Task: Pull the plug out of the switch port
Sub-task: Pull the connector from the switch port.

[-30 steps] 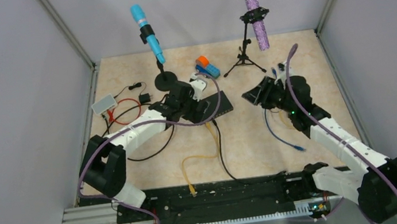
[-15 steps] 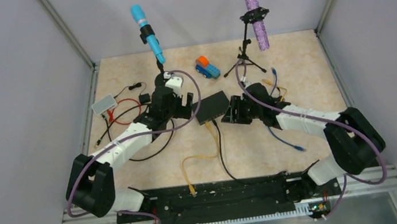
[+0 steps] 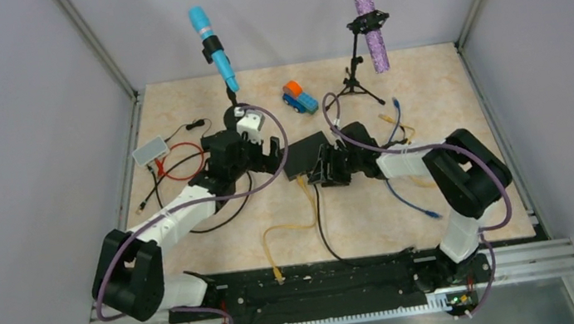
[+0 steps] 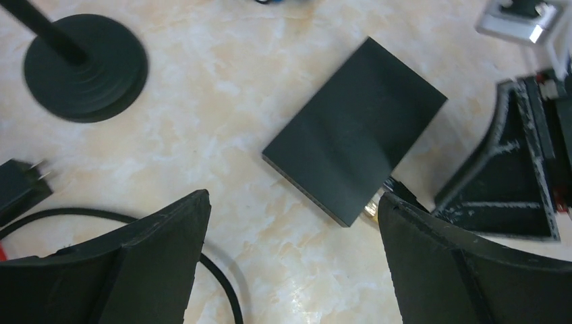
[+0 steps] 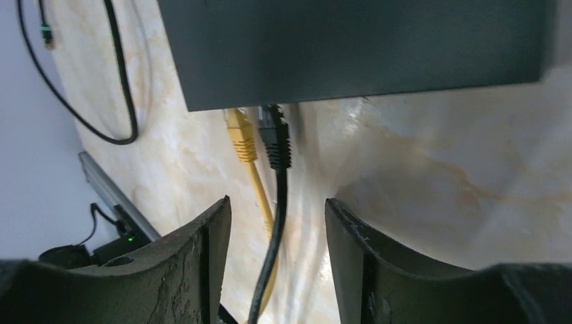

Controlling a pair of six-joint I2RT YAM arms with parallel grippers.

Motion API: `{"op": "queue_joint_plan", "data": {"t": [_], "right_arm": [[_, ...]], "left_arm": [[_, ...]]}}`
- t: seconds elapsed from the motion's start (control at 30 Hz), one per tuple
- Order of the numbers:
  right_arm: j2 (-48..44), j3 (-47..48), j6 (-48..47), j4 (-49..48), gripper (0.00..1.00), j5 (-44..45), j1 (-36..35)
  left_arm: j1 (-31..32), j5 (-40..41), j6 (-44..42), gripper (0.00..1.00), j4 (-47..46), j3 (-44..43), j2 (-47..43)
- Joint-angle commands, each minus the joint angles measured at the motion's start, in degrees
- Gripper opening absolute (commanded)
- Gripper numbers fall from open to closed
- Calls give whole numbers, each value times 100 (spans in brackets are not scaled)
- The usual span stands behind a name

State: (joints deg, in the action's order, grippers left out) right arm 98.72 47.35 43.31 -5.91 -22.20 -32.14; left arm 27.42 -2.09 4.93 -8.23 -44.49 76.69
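Note:
The switch (image 3: 305, 153) is a flat black box at mid table; it also shows in the left wrist view (image 4: 357, 152) and the right wrist view (image 5: 351, 47). A black plug (image 5: 275, 142) and a yellow plug (image 5: 239, 135) sit side by side in ports on its near edge. Their cables (image 3: 317, 208) run toward me. My right gripper (image 5: 278, 201) is open just before that edge, and the black cable runs between its fingers (image 5: 202, 263). From above, the right gripper (image 3: 322, 170) lies low at the switch's near right side. My left gripper (image 4: 293, 197) is open and empty, just left of the switch (image 3: 267, 153).
A blue microphone (image 3: 212, 48) on a round-base stand (image 4: 84, 67) stands behind the left gripper. A purple microphone (image 3: 369, 25) on a tripod stands at back right. A toy truck (image 3: 300, 97), a small white box (image 3: 150, 151), red wire (image 3: 182, 152) and a blue cable (image 3: 405, 197) lie around.
My right arm has swung left from the table's right side to the switch's near edge. My left gripper has risen a little.

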Motion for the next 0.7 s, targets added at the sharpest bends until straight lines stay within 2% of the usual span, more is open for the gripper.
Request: {"op": "queue_joint_plan", "data": {"t": [0.0, 0.1, 0.23, 0.43, 0.53, 0.67], "right_arm": [[207, 114, 436, -890, 54, -224, -74], [268, 63, 620, -1038, 58, 0, -73], [531, 163, 753, -1179, 58, -83, -39], [614, -252, 1252, -1830, 53, -35, 59], [571, -502, 1390, -2047, 50, 35, 190], [557, -701, 1530, -2259, 48, 40, 322]], "left_arm": [[5, -1017, -739, 99, -503, 115, 137], [1, -964, -724, 99, -471, 94, 158], [5, -1044, -720, 99, 36, -233, 414], [37, -1822, -1388, 99, 665, -634, 918], [131, -1563, -1754, 99, 1213, -922, 1131], [203, -1319, -2131, 99, 1314, -1071, 1333]]}}
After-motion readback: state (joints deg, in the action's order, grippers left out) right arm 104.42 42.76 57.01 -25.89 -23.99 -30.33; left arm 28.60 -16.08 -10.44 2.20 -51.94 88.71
